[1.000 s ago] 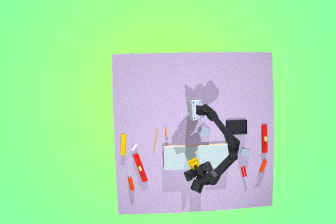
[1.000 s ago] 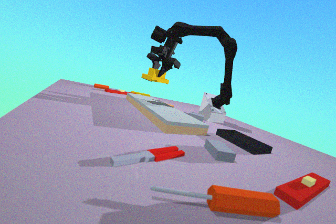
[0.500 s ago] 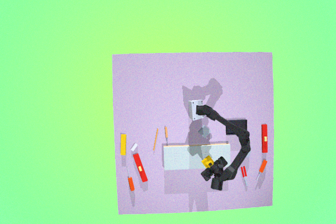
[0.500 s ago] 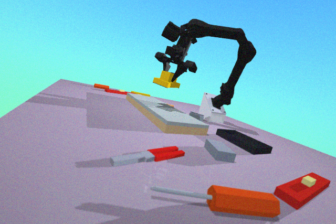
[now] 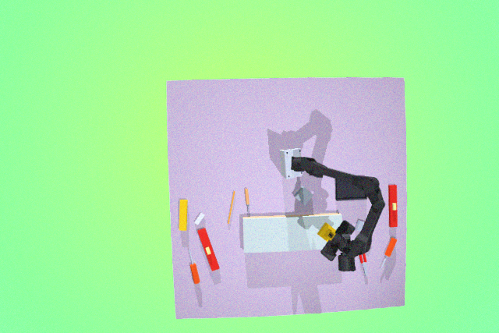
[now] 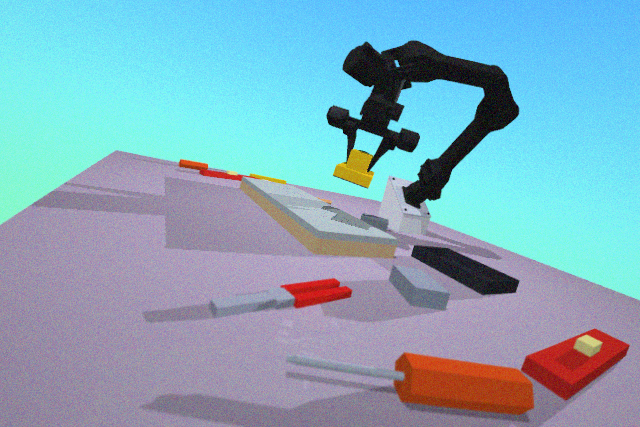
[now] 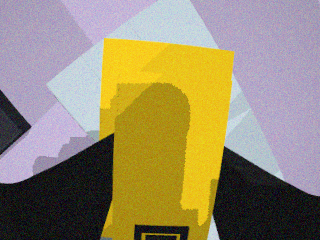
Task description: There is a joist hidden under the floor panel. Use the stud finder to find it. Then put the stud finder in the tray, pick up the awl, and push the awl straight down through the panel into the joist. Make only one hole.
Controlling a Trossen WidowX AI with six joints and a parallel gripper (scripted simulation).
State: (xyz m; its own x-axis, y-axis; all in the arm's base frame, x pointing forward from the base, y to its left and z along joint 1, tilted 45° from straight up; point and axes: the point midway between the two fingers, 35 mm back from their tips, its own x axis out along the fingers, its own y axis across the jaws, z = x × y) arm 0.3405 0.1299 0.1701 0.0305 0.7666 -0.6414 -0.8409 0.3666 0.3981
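Observation:
My gripper (image 5: 330, 237) (image 6: 361, 157) (image 7: 163, 183) is shut on the yellow stud finder (image 5: 326, 231) (image 6: 353, 172) (image 7: 167, 94). It holds it in the air, well above the right end of the pale grey floor panel (image 5: 270, 236) (image 6: 310, 210) (image 7: 76, 76), not touching it. The black tray (image 5: 345, 193) (image 6: 462, 269) lies on the table beyond the panel's right end, partly under the arm in the overhead view. A slim tool with an orange handle and a thin grey spike (image 5: 246, 196), which looks like the awl, lies by the panel's far left corner.
A thin orange stick (image 5: 231, 207) lies near the slim tool. Red levels (image 5: 207, 249) (image 5: 392, 205) (image 6: 573, 360), orange screwdrivers (image 5: 194, 271) (image 5: 390, 246) (image 6: 462, 383), a yellow bar (image 5: 182, 214), a red-handled tool (image 6: 281, 298) and grey blocks (image 5: 302, 195) (image 6: 418, 286) lie around. The white arm base (image 5: 290, 162) (image 6: 400, 207) stands behind the panel.

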